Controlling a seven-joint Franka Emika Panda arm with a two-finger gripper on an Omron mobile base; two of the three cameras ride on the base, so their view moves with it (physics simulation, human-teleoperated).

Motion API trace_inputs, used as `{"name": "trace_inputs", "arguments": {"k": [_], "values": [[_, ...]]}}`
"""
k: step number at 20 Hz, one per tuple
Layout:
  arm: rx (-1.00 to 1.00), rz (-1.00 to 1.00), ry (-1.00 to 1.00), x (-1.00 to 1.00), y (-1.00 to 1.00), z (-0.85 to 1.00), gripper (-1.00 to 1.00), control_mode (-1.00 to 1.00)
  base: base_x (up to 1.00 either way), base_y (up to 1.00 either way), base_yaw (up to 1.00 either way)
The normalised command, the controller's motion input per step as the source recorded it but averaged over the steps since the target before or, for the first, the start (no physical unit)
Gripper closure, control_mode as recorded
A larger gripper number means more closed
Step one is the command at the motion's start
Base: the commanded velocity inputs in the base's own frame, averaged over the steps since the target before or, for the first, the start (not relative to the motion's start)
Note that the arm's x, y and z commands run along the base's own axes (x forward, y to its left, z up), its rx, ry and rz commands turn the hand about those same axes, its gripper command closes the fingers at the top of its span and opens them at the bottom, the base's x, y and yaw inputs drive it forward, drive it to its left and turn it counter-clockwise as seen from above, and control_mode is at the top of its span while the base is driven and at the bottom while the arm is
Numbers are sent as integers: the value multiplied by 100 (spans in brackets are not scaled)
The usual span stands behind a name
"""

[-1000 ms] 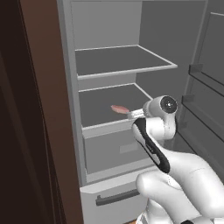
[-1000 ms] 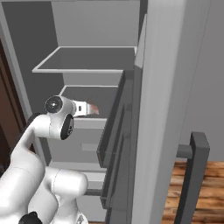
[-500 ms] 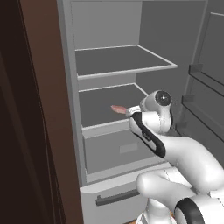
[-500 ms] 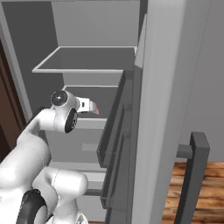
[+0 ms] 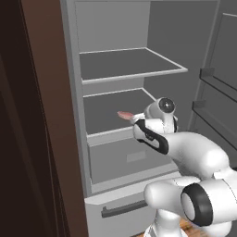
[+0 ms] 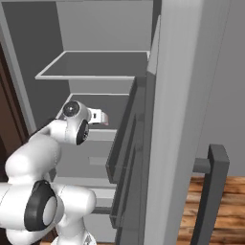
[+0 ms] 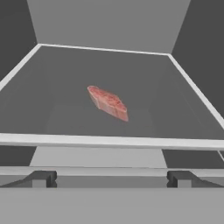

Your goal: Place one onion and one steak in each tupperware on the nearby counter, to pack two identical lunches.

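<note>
Steak (image 7: 108,102) lies mid-shelf (image 7: 65,127), apart from every edge; judged soft, slick, light. Best taken across its narrow width. Pincer (image 7: 111,177) stands wide, nothing held.

Red steak (image 7: 107,102) flat on fridge shelf (image 7: 65,74)

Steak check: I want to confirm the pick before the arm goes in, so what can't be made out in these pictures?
- The steak: in the right base view the arm's wrist covers most of it.
- Onions, tupperware and counter: outside all three views.
- The fridge above its upper shelf: cut off by the top edge.
</note>
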Motion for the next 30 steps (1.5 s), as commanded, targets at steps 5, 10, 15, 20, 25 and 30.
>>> {"name": "trace_inputs", "arguments": {"k": [5,10,15,20,25,30], "values": [[0,0,6,36,0,-17,-100,-100,0,0,0],[0,1,6,49,0,-22,-100,-100,0,0,0],[0,1,7,47,0,-31,-100,-100,0,0,0],[0,2,1,42,0,-23,-100,-100,0,0,0],[0,2,3,36,0,-29,-100,-100,0,0,0],[0,1,1,32,0,-31,-100,-100,0,0,0]]}}
